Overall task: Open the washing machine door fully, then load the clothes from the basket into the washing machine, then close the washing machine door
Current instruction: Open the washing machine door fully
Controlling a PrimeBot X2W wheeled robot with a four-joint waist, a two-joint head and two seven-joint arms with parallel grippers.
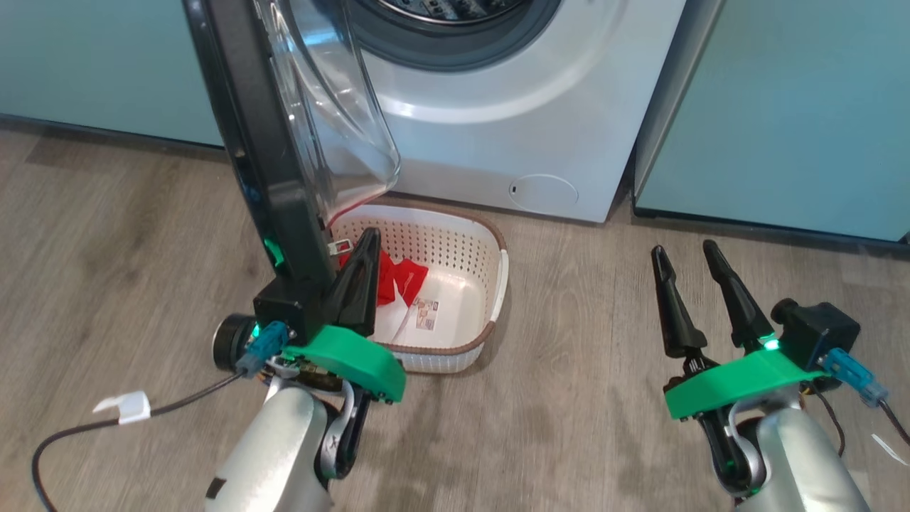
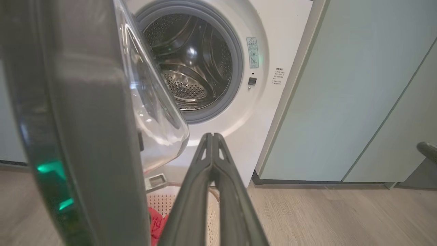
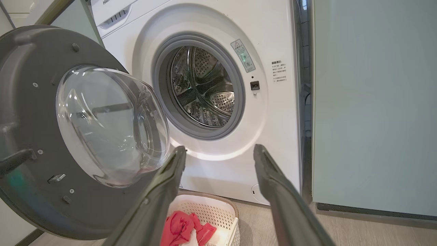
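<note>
My left claw [image 1: 370,236]: fingers together, empty; the washing machine door [image 1: 274,163] open just to its left. My right claw [image 1: 684,249]: fingers apart, empty. Beyond the left claw: the basket [image 1: 442,350] holding the clothes [image 1: 395,277], then the washing machine [image 1: 540,128]

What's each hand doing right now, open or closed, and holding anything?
Left hand: closed, fingers pressed together, holding nothing, next to the washing machine door.
Right hand: open, holding nothing.
</note>
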